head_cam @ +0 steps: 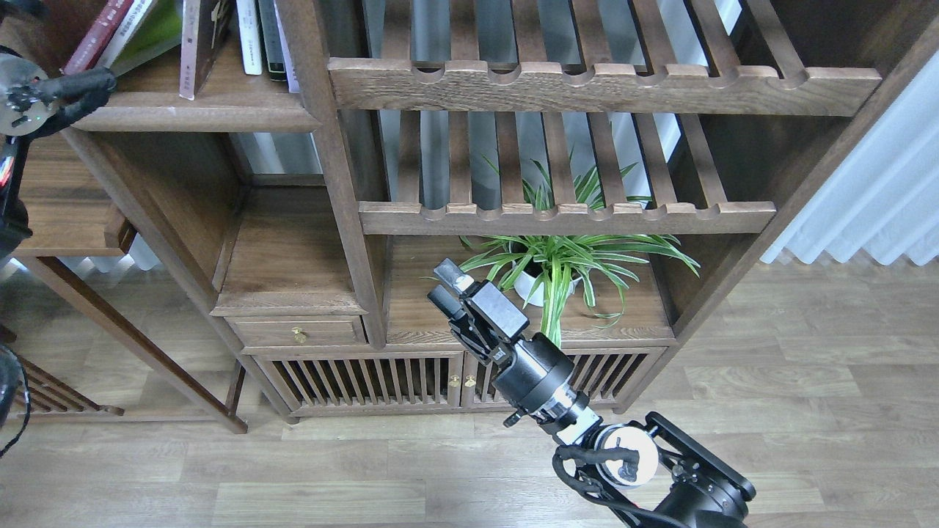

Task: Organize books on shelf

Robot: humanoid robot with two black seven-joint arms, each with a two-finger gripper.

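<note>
The shelf [220, 110] sits at the far left, a solid dark-brown board with a rounded front edge; on it stand the books; the red book [95, 33] and the yellow-green and white book [150, 29] lean to the right at the left end, touching each other; the maroon book [198, 44] stands just to their right, tilted a little; beside it, against the post, are thin white and dark volumes [264, 37].

The left wrist reaches in from the left edge at the shelf's left front corner, just below the leaning red book; the claw itself is out of view, so I cannot tell whether it is open or closed, nor whether it touches a book.

The right claw [447, 286] rises from the near right, well apart from the shelf, in front of the lower compartment; its two fingers lie close together with nothing between them; just right of it stands a potted plant [557, 264] under the slatted racks [572, 213].
</note>
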